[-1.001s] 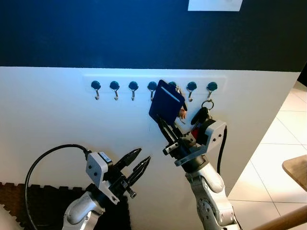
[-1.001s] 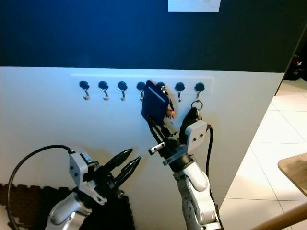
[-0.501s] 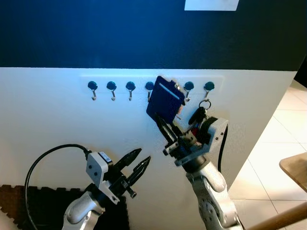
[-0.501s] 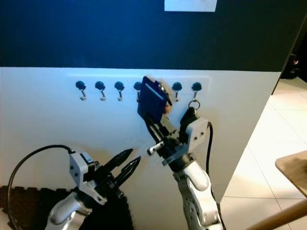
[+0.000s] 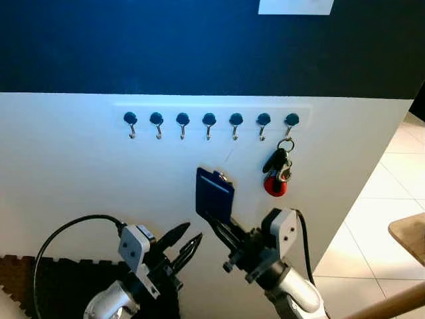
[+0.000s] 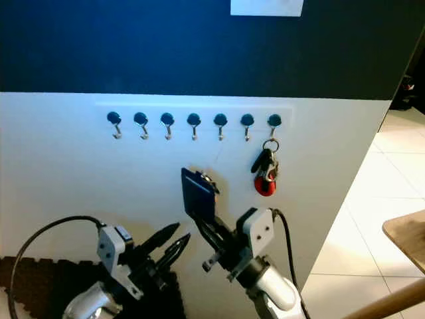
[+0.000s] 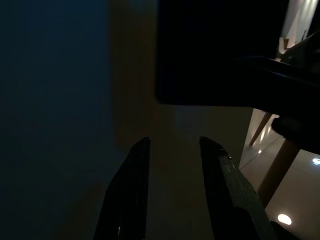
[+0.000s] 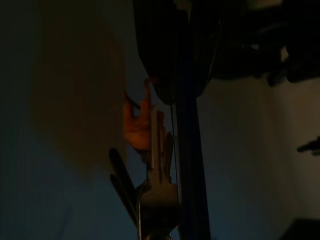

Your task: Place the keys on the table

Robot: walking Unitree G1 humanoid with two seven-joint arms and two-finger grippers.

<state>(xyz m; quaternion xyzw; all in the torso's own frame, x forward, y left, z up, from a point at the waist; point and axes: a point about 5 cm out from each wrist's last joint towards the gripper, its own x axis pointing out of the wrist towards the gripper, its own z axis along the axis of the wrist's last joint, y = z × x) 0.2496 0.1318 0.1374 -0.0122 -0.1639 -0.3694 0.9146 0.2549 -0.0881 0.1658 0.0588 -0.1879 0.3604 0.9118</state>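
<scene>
At center frame, the right gripper pinches the blue key fob with its keys, held upright off the wall, below the row of hooks. Another key bunch hangs from the rightmost hook. At lower left, the left gripper hovers, fingers slightly spread, holding nothing.

No text, label, brand, number or sign can be read anywhere. The pale rectangular plate high on the dark wall band, well above the claws, shows no legible marks, and both wrist views are too dark to show any writing.
</scene>
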